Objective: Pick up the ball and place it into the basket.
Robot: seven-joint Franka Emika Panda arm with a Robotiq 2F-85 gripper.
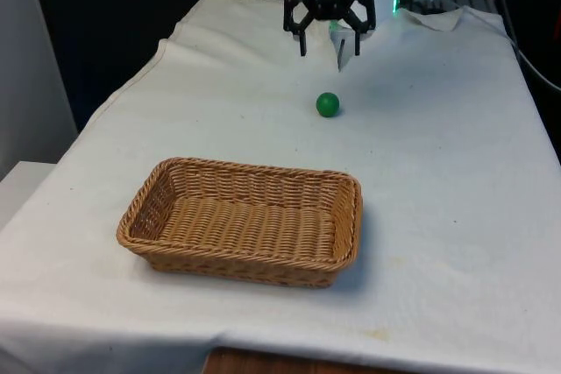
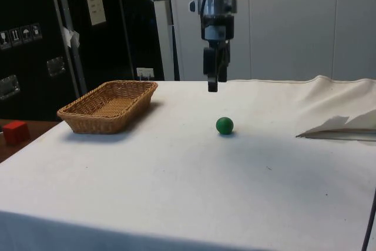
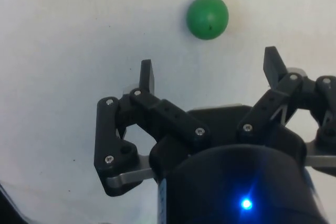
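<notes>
A small green ball (image 1: pixel 327 104) lies on the white cloth, also seen in the side view (image 2: pixel 224 125) and the wrist view (image 3: pixel 207 16). The gripper (image 1: pixel 329 50) hangs open and empty above the cloth, a little beyond the ball toward the robot's end. In the side view the gripper (image 2: pixel 212 86) is clearly above the ball and slightly to its left. The wrist view has the open gripper (image 3: pixel 210 72) with the ball just ahead of the gap between the fingers. A brown wicker basket (image 1: pixel 166 183) sits empty near the table's front, left of centre, and appears in the side view (image 2: pixel 138 96).
A folded sheet of white paper (image 2: pixel 338 129) lies on the cloth at the side view's right. A red block (image 2: pixel 15 131) sits on a lower surface beyond the table's edge, past the basket.
</notes>
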